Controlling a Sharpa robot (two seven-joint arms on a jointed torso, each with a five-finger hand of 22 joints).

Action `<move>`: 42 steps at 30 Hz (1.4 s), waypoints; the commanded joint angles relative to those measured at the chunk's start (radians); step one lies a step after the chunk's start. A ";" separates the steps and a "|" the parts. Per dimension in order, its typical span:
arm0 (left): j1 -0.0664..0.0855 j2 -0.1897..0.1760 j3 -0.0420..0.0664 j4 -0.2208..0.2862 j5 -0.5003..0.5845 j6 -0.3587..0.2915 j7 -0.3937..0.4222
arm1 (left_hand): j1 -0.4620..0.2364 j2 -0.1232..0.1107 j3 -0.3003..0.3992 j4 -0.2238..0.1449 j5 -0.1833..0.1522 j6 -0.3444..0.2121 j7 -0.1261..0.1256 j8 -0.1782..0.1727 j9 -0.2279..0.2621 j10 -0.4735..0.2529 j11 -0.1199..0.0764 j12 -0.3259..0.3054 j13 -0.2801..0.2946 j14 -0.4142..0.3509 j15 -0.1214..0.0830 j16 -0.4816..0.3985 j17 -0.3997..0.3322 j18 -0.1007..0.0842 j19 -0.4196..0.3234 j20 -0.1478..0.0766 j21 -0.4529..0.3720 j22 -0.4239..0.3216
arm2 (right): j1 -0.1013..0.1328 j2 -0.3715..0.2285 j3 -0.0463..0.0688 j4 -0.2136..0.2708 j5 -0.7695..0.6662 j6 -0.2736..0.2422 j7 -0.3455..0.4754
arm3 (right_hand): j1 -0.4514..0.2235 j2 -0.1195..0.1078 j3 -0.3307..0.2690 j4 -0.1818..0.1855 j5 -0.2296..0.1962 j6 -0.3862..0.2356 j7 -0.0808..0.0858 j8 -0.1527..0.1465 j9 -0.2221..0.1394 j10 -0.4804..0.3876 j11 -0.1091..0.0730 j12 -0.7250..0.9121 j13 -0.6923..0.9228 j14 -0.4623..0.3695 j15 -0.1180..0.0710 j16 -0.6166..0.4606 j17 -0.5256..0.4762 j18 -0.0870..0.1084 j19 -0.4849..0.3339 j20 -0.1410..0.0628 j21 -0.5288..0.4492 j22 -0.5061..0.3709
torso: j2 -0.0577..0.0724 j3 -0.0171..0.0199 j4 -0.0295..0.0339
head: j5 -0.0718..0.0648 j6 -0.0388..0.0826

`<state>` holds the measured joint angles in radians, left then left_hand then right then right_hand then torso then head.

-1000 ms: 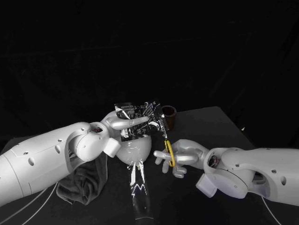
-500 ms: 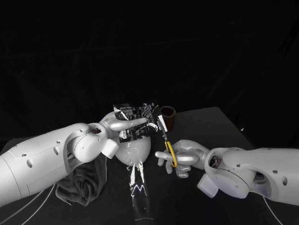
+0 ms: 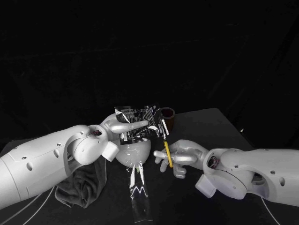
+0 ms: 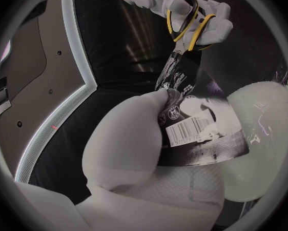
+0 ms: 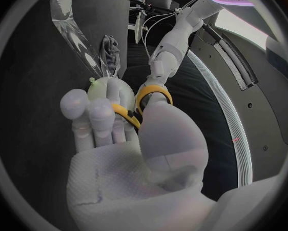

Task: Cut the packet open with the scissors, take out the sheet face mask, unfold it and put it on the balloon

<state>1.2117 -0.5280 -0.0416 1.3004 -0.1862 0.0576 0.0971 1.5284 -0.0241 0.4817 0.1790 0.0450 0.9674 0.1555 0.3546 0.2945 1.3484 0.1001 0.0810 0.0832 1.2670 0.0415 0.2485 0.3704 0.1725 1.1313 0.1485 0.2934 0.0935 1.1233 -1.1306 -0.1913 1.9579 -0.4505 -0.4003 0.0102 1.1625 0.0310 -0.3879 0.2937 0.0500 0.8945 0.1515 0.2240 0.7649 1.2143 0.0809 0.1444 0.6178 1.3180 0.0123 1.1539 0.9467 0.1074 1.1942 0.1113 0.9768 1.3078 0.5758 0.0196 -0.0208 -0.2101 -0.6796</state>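
Observation:
My left hand (image 3: 123, 125) holds the dark, shiny packet (image 3: 141, 121) upright above the pale balloon (image 3: 132, 152); in the left wrist view its fingers (image 4: 134, 138) pinch the packet (image 4: 195, 123) near the barcode. My right hand (image 3: 180, 155) grips the yellow-handled scissors (image 3: 167, 153), blades pointing up at the packet's right edge. From the left wrist, the scissors (image 4: 185, 15) meet the packet's far edge, with the balloon (image 4: 266, 128) beside it. The right wrist view shows my right hand (image 5: 131, 138) around the yellow handles (image 5: 141, 102), the balloon (image 5: 108, 92) beyond.
A clear, glinting film strip (image 3: 139, 197) runs from under the balloon toward the table's front. A grey cloth (image 3: 82, 185) lies under my left arm. A brown cup (image 3: 168, 112) stands behind the packet.
The right hand dipped a little with the scissors, then came back up toward the packet's edge. The packet has stayed nearly still in my left hand.

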 commanded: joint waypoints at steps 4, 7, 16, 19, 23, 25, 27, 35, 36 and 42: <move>0.000 0.001 0.000 0.004 -0.033 0.034 -0.004 | -0.003 0.013 0.016 -0.022 0.003 0.000 -0.007 0.021 0.084 0.031 -0.022 0.005 0.002 0.001 -0.007 0.008 0.005 0.010 0.007 -0.002 0.007 0.000 | 0.004 0.004 0.002 -0.004 0.008 -0.028 0.037 | -0.009 -0.028 0.041 0.000 -0.002 -0.005 0.004 -0.010 0.000 0.000 0.002 -0.012 -0.030 -0.015 0.002 -0.009 -0.020 0.020 -0.009 0.010 -0.008 0.082 | 0.000 -0.0003 -0.0007 | 0.000 0.000; 0.000 0.000 0.000 0.003 -0.049 0.040 -0.002 | -0.003 0.013 0.016 -0.023 0.003 0.000 -0.007 0.021 0.085 0.032 -0.022 0.005 0.002 0.001 -0.008 0.009 0.006 0.010 0.008 -0.003 0.007 0.000 | 0.005 0.003 0.002 -0.002 0.010 -0.023 0.034 | -0.011 -0.028 0.047 0.000 -0.002 -0.003 0.004 -0.011 0.000 0.003 0.001 -0.012 -0.034 -0.015 0.002 -0.008 -0.020 0.020 -0.008 0.011 -0.007 0.082 | 0.000 -0.0003 -0.0005 | 0.002 -0.001; 0.000 -0.006 0.000 0.001 -0.097 0.057 0.004 | -0.005 0.012 0.017 -0.026 0.003 -0.001 -0.007 0.022 0.088 0.032 -0.023 0.005 0.003 0.000 -0.008 0.011 0.010 0.010 0.008 -0.003 0.007 0.000 | 0.006 -0.009 0.002 0.010 0.009 -0.003 0.024 | -0.012 -0.027 0.054 -0.001 -0.002 0.001 0.002 -0.011 0.001 0.009 0.000 -0.011 -0.041 -0.017 0.001 -0.009 -0.025 0.021 -0.009 0.011 -0.008 0.082 | 0.000 -0.0010 -0.0010 | 0.004 -0.005; 0.000 -0.006 0.000 -0.005 -0.106 0.063 0.007 | -0.005 0.012 0.017 -0.028 0.003 -0.001 -0.007 0.023 0.089 0.032 -0.023 0.005 0.004 0.000 -0.008 0.011 0.012 0.010 0.008 -0.003 0.007 -0.001 | 0.006 -0.013 0.002 0.012 0.006 0.012 0.016 | -0.010 -0.021 0.058 -0.002 -0.002 0.015 -0.003 -0.006 0.004 0.031 -0.005 -0.002 -0.044 -0.014 -0.002 -0.003 -0.022 0.020 -0.005 0.010 -0.001 0.085 | 0.000 -0.0012 -0.0011 | 0.004 -0.006; 0.000 -0.007 0.000 -0.013 -0.119 0.071 0.010 | -0.006 0.012 0.017 -0.028 0.003 -0.001 -0.007 0.023 0.089 0.032 -0.023 0.005 0.004 0.000 -0.008 0.012 0.012 0.010 0.008 -0.003 0.007 -0.001 | 0.006 -0.018 0.002 0.014 -0.003 0.035 0.003 | -0.002 -0.007 0.049 -0.003 -0.002 0.052 -0.022 0.010 0.013 0.083 -0.023 0.023 -0.045 -0.002 -0.017 0.009 -0.018 0.018 0.007 -0.001 0.016 0.091 | 0.000 -0.0013 -0.0009 | 0.004 -0.008; 0.000 -0.007 0.000 -0.016 -0.123 0.074 0.010 | -0.006 0.012 0.017 -0.030 0.003 -0.001 -0.007 0.023 0.091 0.033 -0.023 0.005 0.004 0.000 -0.008 0.013 0.015 0.010 0.009 -0.004 0.007 -0.001 | 0.006 -0.020 0.002 0.014 -0.005 0.041 -0.001 | -0.002 -0.006 0.047 -0.003 -0.002 0.055 -0.023 0.011 0.014 0.087 -0.024 0.026 -0.045 -0.001 -0.018 0.011 -0.016 0.018 0.009 -0.002 0.019 0.092 | 0.000 -0.0011 -0.0002 | 0.005 -0.010; 0.000 -0.007 0.000 -0.018 -0.126 0.077 0.011 | -0.006 0.012 0.017 -0.030 0.003 -0.001 -0.007 0.023 0.091 0.033 -0.023 0.005 0.004 0.000 -0.008 0.013 0.015 0.010 0.009 -0.004 0.007 -0.001 | 0.006 -0.021 0.002 0.014 -0.006 0.041 -0.005 | 0.001 0.001 0.039 -0.004 -0.002 0.074 -0.032 0.021 0.020 0.114 -0.034 0.041 -0.039 0.010 -0.025 0.025 -0.002 0.015 0.019 -0.008 0.034 0.096 | 0.000 -0.0011 0.0002 | 0.005 -0.011; 0.000 -0.007 0.000 -0.017 -0.137 0.089 0.011 | -0.007 0.012 0.017 -0.031 0.003 -0.001 -0.007 0.024 0.092 0.033 -0.023 0.005 0.005 -0.001 -0.008 0.013 0.016 0.010 0.009 -0.004 0.007 -0.001 | 0.006 -0.023 0.002 0.005 -0.008 0.022 -0.010 | 0.016 0.026 0.011 -0.005 -0.002 0.134 -0.067 0.064 0.053 0.190 -0.065 0.104 0.005 0.065 -0.053 0.090 0.077 0.000 0.073 -0.033 0.110 0.120 | 0.000 -0.0009 0.0005 | 0.005 -0.012; 0.000 -0.007 0.000 -0.016 -0.137 0.090 0.010 | -0.007 0.012 0.017 -0.031 0.003 -0.001 -0.007 0.024 0.092 0.033 -0.023 0.005 0.005 -0.001 -0.008 0.013 0.016 0.010 0.009 -0.004 0.007 -0.001 | 0.006 -0.023 0.002 0.004 -0.008 0.018 -0.009 | 0.019 0.032 0.001 -0.005 -0.002 0.135 -0.069 0.069 0.062 0.191 -0.070 0.113 0.018 0.072 -0.057 0.100 0.089 -0.003 0.083 -0.039 0.124 0.124 | 0.000 -0.0009 0.0006 | 0.005 -0.012; 0.000 -0.008 0.000 -0.012 -0.139 0.094 0.008 | -0.007 0.012 0.017 -0.031 0.003 -0.001 -0.007 0.024 0.092 0.033 -0.023 0.005 0.005 -0.001 -0.008 0.013 0.016 0.010 0.009 -0.004 0.007 -0.001 | 0.006 -0.018 0.002 0.002 -0.005 0.000 -0.002 | 0.022 0.040 -0.013 -0.005 -0.002 0.138 -0.074 0.076 0.075 0.193 -0.073 0.127 0.035 0.080 -0.061 0.110 0.101 -0.006 0.091 -0.043 0.136 0.128 | 0.000 -0.0005 0.0009 | 0.004 -0.009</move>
<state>1.2125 -0.5388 -0.0403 1.2814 -0.3084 0.1132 0.1008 1.5221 -0.0201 0.4915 0.1637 0.0417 0.9587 0.1464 0.3713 0.2945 1.3551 0.0998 0.0802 0.0868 1.2651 0.0397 0.2563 0.3858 0.1697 1.1348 0.1449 0.2971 0.0935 1.1275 -1.1508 -0.1923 1.9600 -0.4470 -0.3882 -0.0067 1.1845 0.0637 -0.3973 0.2886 0.0500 1.0267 0.0775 0.2977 0.8396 1.3904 0.0198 0.2688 0.6521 1.3936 -0.0484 1.2608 1.0480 0.1211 1.2790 0.0699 1.1097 1.3081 0.5756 0.0185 -0.0202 -0.2048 -0.6899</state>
